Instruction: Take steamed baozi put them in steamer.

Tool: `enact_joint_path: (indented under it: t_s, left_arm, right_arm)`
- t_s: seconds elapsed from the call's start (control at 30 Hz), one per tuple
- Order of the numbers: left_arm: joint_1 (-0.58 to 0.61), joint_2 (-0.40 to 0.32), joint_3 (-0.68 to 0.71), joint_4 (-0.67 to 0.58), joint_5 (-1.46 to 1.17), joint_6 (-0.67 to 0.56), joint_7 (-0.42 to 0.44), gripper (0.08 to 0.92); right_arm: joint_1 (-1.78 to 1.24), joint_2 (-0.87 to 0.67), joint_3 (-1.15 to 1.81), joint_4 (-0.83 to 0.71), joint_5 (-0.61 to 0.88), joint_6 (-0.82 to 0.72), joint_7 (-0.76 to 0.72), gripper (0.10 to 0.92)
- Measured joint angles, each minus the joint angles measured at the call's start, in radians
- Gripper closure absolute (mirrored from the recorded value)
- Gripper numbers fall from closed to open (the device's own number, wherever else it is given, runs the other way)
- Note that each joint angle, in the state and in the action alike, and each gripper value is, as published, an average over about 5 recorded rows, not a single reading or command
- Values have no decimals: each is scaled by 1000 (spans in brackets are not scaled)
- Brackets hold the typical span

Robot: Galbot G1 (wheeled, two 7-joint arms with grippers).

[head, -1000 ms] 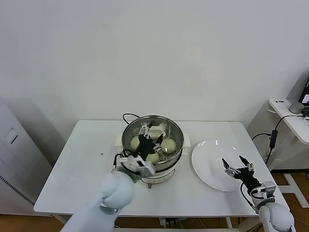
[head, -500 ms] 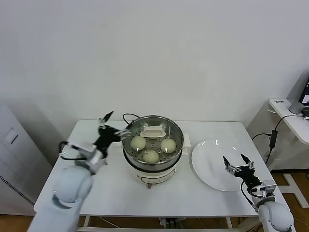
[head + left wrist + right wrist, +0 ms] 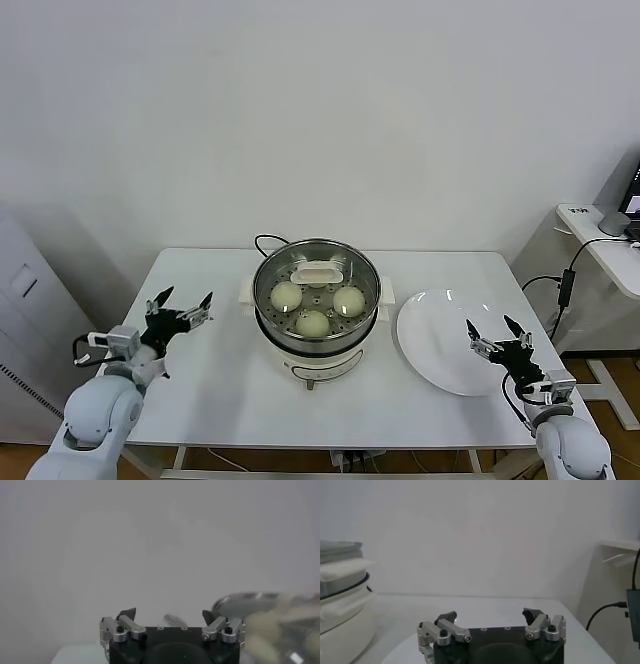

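The steamer (image 3: 316, 309) stands near the middle of the white counter (image 3: 220, 370), its steel pot on a cream-white base with a black cord (image 3: 264, 241) looping out behind it. Three steamed baozi (image 3: 313, 323) lie on the perforated tray inside: one toward the robot's left (image 3: 286, 295), one toward its right (image 3: 348, 300), and one at the front, close together around the tray's middle. A small cream-white handle (image 3: 316, 272) sits on top of the clear lid that covers the steamer. A flat white plate (image 3: 440, 340) lies on the counter just beside the steamer on the robot's right. The left pincer (image 3: 181, 310) hangs over the counter's left part, well apart from the steamer, jaws spread wide and holding nothing; the left wrist view shows its two fingertips (image 3: 126, 614) far apart with the pot's rim blurred off to one side. The right pincer (image 3: 500, 340) hovers at the near right edge of the plate, jaws likewise wide and empty, with its fingertips (image 3: 446, 617) apart in the right wrist view
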Motion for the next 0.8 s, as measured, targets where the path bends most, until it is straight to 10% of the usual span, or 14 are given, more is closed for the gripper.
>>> enact_joint_path:
  t_s: [0.8]
  left_arm:
    - [25,-69,18,136,90,-35,-5,177]
  right_arm:
    - [5,23,-39,6,8,-49,63,203]
